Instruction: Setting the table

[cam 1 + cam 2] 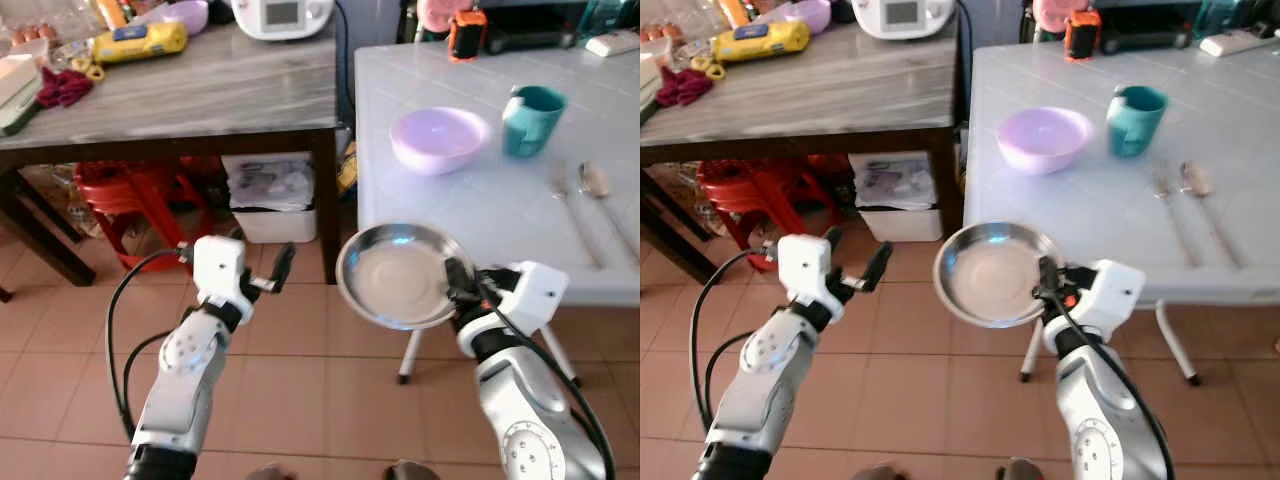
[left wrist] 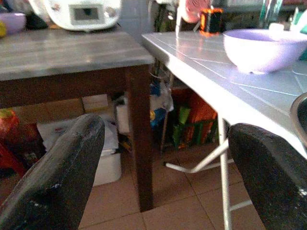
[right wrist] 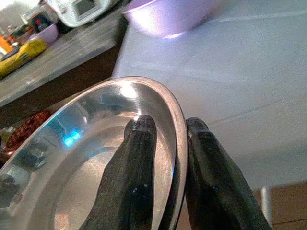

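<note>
My right gripper (image 1: 458, 283) is shut on the rim of a round steel plate (image 1: 395, 276), holding it level over the near left corner of the white table (image 1: 480, 215). In the right wrist view one finger (image 3: 132, 167) lies inside the plate (image 3: 86, 158) and the other outside its rim. Further back on the table stand a lilac bowl (image 1: 438, 138) and a teal mug (image 1: 530, 119), with a fork (image 1: 572, 212) and a spoon (image 1: 600, 190) to their right. My left gripper (image 1: 278, 270) is open and empty over the tiled floor, left of the plate.
A dark wooden table (image 1: 190, 90) to the left carries a white appliance (image 1: 282, 14), a yellow pack (image 1: 137, 42) and other clutter. Beneath it sit a red stool (image 1: 140, 195) and a white box (image 1: 268, 200). The white table's metal leg (image 1: 408, 355) stands under the plate.
</note>
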`<state>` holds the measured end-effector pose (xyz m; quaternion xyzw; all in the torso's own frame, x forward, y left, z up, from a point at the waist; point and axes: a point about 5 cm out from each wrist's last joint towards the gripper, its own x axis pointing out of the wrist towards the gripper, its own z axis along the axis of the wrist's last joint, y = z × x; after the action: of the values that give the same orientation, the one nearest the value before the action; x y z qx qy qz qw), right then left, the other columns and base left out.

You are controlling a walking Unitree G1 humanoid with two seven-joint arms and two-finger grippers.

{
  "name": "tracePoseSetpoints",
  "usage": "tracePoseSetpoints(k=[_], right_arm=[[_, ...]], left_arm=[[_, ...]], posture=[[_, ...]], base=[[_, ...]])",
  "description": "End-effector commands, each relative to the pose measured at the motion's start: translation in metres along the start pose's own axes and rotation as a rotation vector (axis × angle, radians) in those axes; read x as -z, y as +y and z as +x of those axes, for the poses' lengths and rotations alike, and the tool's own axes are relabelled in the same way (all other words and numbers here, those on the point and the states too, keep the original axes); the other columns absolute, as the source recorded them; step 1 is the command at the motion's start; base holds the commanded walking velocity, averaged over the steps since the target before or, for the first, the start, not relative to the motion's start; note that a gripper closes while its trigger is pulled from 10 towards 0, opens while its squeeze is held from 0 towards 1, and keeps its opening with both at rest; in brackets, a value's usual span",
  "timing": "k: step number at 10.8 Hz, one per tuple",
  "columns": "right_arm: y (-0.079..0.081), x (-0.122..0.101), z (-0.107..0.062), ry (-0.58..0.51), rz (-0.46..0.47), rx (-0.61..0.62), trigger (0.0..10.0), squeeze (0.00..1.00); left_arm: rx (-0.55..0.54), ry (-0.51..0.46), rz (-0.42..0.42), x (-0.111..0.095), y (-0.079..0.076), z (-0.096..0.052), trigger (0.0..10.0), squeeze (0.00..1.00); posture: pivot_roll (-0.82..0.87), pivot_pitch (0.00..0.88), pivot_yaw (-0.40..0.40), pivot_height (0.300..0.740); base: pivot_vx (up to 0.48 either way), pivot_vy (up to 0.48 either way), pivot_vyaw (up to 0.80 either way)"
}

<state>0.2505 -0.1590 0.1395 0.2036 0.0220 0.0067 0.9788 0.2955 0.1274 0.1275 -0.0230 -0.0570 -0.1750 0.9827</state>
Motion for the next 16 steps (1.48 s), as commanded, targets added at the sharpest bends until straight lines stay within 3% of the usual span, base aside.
tracePoseSetpoints(k=[1, 12, 15, 16], right_arm=[[0.0091, -0.0005, 0.0003, -0.010, 0.012, -0.033, 10.0, 0.00], [0.0076, -0.0017, 0.0011, -0.036, -0.017, -0.031, 10.0, 0.00], [0.0066, -0.0014, 0.0015, -0.034, -0.017, -0.032, 10.0, 0.00], [0.0067, -0.0014, 0.0018, -0.034, -0.022, -0.034, 10.0, 0.00]], left_arm=[[-0.029, 0.027, 0.014, 0.0046, 0.0093, -0.0068, 10.0, 0.00], [-0.020, 0.025, 0.006, 0.0054, 0.0018, -0.0027, 10.0, 0.00], [-0.012, -0.002, 0.036, 0.0020, 0.0014, -0.0018, 10.0, 0.00], [-0.009, 0.004, 0.012, 0.0019, 0.0019, -0.0020, 10.0, 0.00]], posture=[[-0.08, 0.127, 0.099, 0.740], [-0.09, 0.120, 0.105, 0.740], [-0.08, 0.120, 0.100, 0.740], [-0.08, 0.119, 0.099, 0.740]], base=[[0.000, 0.480, 0.00], [0.000, 0.477, 0.00], [0.000, 0.000, 0.00], [0.000, 0.000, 0.00]])
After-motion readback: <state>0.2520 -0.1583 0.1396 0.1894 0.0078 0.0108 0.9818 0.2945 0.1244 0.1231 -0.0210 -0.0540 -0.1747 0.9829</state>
